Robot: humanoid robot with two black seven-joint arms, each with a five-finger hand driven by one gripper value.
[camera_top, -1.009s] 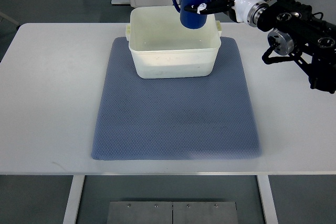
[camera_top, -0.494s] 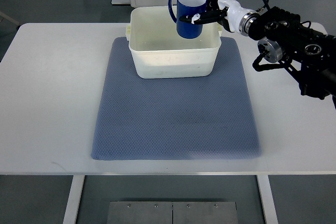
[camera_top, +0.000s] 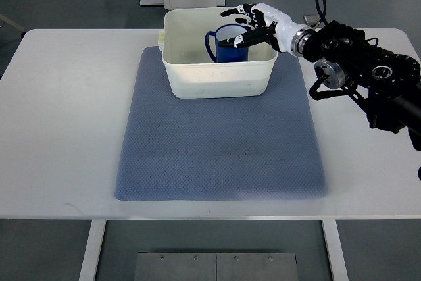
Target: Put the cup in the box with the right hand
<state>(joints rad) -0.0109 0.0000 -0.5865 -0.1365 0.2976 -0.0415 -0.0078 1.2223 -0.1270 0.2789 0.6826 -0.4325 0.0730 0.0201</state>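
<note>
Upper centre, the right hand (camera_top: 248, 23) has its fingers (camera_top: 231, 12) spreading off the cup (camera_top: 227, 43) inside the box (camera_top: 217, 77); lift straight up, clear of the rim.

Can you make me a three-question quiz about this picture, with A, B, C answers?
1. Where is the cup?
A. on the mat
B. inside the box
C. on the floor

2. What colour is the mat?
A. red
B. green
C. blue-grey

3. How does the cup stand?
A. upright, opening up
B. upside down
C. flat on its side

Answers:
1 B: the cup sits low between the walls of the box.
2 C: the mat under the box is blue-grey.
3 A: its round opening faces up, with the right hand spread at its rim.
</note>
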